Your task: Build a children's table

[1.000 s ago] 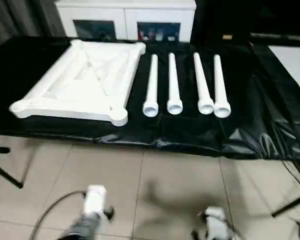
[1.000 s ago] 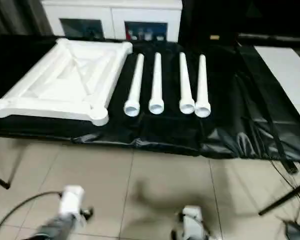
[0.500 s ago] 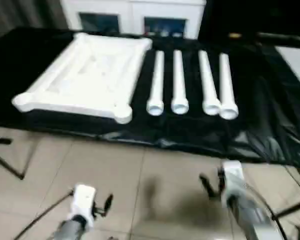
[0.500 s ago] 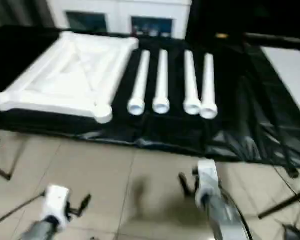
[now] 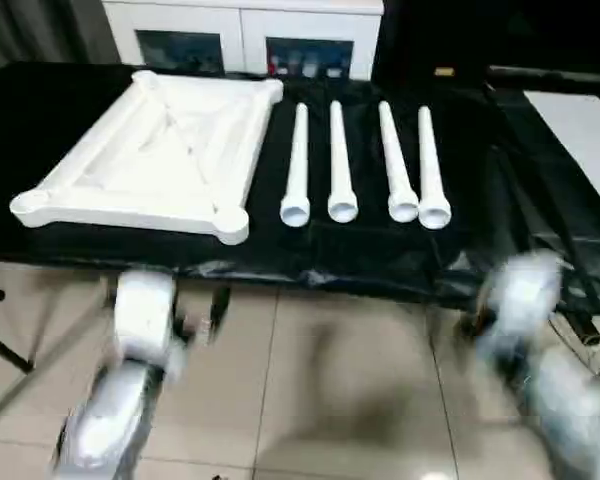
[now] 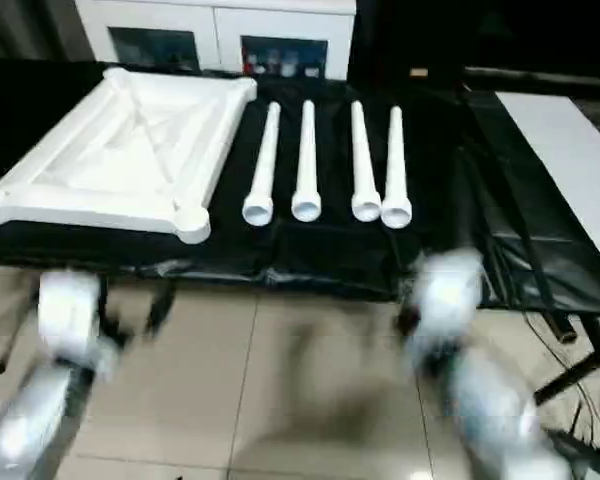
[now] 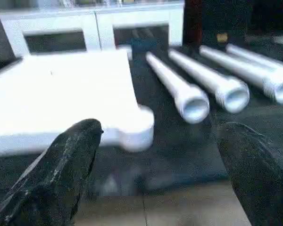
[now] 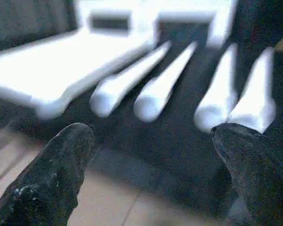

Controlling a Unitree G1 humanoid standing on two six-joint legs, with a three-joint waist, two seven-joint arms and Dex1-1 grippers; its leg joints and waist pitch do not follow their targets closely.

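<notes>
The children's table lies in parts on a black-covered bench. Its white top [image 5: 150, 150] rests upside down at the left, ribbed underside up. Several white legs [image 5: 338, 160] lie side by side to its right, open ends toward me. My left gripper [image 5: 164, 290] hovers over the floor just before the bench's front edge, below the top's near corner [image 7: 137, 127]. Its fingers [image 7: 70, 155] stand wide open with nothing between them. My right gripper [image 5: 515, 290], blurred by motion, is in front of the bench at the right, below the legs [image 8: 155, 101]. It is open and empty too.
A black sheet [image 5: 380, 260] drapes over the bench's front edge. A white cabinet [image 5: 240, 40] with glass fronts stands behind. A white surface [image 5: 580, 120] lies at the far right. Black stand legs [image 5: 0, 340] and cables [image 5: 590, 330] cross the tiled floor at both sides.
Both arms have risen from low over the floor toward the bench's front edge. Both grippers stayed open. The camera shifted slightly.
</notes>
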